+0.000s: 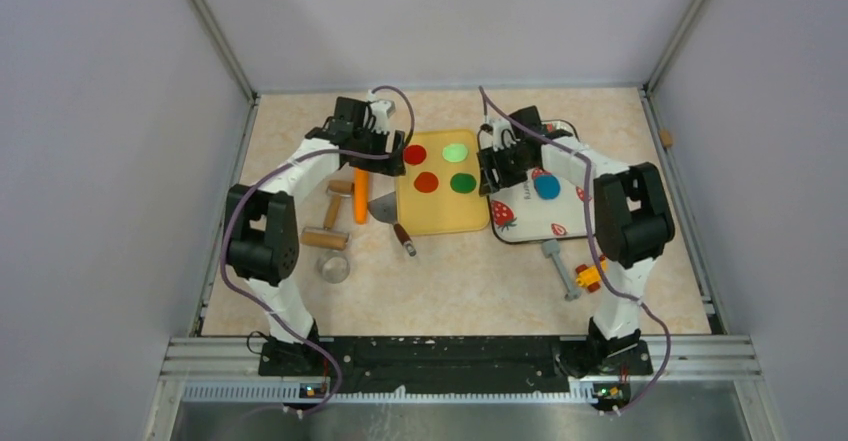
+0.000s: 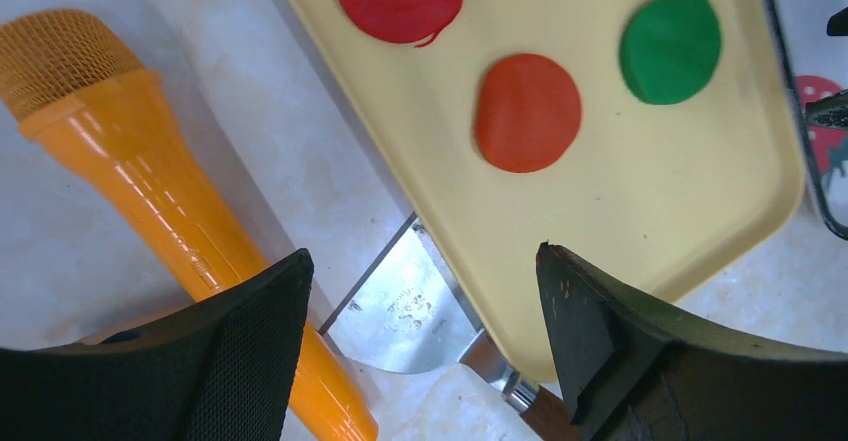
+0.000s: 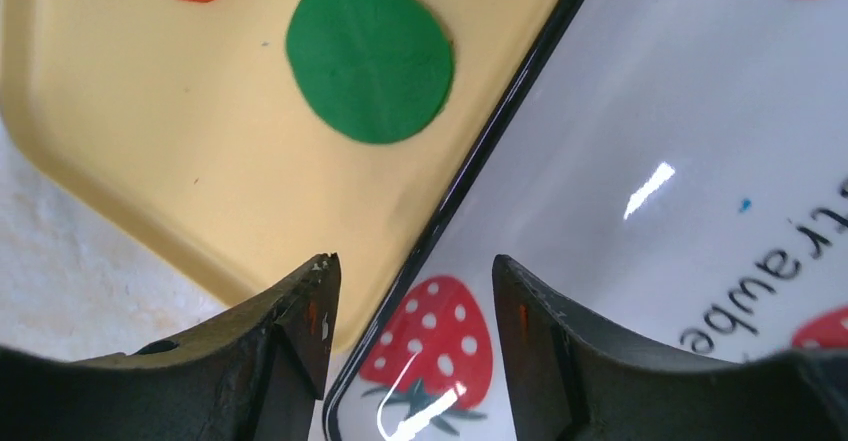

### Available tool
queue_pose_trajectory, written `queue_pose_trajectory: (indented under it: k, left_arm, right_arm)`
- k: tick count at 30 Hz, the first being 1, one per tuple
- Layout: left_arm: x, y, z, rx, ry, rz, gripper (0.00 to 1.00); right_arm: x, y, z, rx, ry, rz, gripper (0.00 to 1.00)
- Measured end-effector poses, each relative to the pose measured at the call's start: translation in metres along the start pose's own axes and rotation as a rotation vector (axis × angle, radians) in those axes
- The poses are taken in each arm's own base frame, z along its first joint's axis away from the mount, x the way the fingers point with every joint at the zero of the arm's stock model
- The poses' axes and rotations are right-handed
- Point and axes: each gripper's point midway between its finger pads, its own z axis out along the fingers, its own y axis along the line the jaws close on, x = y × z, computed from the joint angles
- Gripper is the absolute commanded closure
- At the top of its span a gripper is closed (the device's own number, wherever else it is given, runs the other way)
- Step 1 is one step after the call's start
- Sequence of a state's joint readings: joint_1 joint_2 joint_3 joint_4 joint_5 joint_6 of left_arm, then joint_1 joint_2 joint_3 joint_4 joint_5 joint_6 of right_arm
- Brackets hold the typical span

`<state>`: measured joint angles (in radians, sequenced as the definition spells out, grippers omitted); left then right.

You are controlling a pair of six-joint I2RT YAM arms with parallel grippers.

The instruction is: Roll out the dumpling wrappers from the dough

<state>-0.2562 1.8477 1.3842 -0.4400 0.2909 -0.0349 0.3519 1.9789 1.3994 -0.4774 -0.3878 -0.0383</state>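
A flat, roundish blue piece of dough [image 1: 546,187] lies on the white strawberry-print tray [image 1: 528,223]; from this far I cannot tell if it is a clean-edged dumpling wrapper. My right gripper [image 1: 492,173] hovers left of it, over the seam between the strawberry tray [image 3: 640,111] and the yellow tray [image 3: 150,161]. In the right wrist view the gripper [image 3: 415,261] is open and holds nothing. My left gripper [image 1: 393,156] is at the yellow tray's left edge. In the left wrist view that gripper [image 2: 422,256] is open wide above the scraper blade [image 2: 400,311], empty.
The yellow tray [image 1: 442,221] carries two red discs [image 1: 415,154] [image 1: 427,182] and two green discs [image 1: 456,153] [image 1: 462,182]. An orange microphone [image 1: 360,196], two wooden rollers [image 1: 325,239], a scraper [image 1: 383,209] and a clear ring cutter [image 1: 333,266] lie to its left. A grey tool [image 1: 575,273] and an orange toy lie at the front right.
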Motion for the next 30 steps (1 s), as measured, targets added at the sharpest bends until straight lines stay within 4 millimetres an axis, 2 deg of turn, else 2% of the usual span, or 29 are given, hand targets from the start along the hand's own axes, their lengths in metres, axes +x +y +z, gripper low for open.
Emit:
queue_pose_trajectory:
  k: [2,6,9,12,15,18,22,26,30]
  left_arm:
    - [-0.010,-0.006,-0.014,0.016,-0.036,0.032,0.14]
    - [-0.033,-0.012,-0.049,-0.006,-0.125,0.100,0.13]
    - [-0.041,-0.002,-0.073,-0.097,-0.156,0.131,0.11]
    - [-0.030,0.016,-0.088,-0.180,-0.117,0.144,0.12]
    - [-0.001,0.043,-0.094,-0.247,-0.035,0.115,0.15]
    - [0.041,0.067,-0.095,-0.279,0.071,0.075,0.19]
    - [0.087,0.080,-0.093,-0.288,0.198,0.076,0.20]
    - [0.105,0.083,-0.092,-0.295,0.249,0.096,0.23]
    - [0.114,0.092,-0.092,-0.313,0.262,0.089,0.31]
  right_arm:
    - [-0.001,0.006,-0.018,0.004,-0.016,-0.030,0.34]
    - [-0.009,0.025,-0.075,0.021,-0.104,-0.122,0.29]
    - [-0.009,0.038,-0.117,0.042,-0.174,-0.189,0.28]
    - [-0.003,0.045,-0.143,0.060,-0.207,-0.229,0.28]
    - [0.005,0.046,-0.152,0.075,-0.205,-0.242,0.28]
    - [0.014,0.040,-0.151,0.091,-0.185,-0.234,0.28]
    - [0.022,0.030,-0.150,0.112,-0.163,-0.214,0.28]
    - [0.020,0.026,-0.152,0.124,-0.173,-0.210,0.28]
    - [0.017,0.025,-0.152,0.125,-0.184,-0.214,0.29]
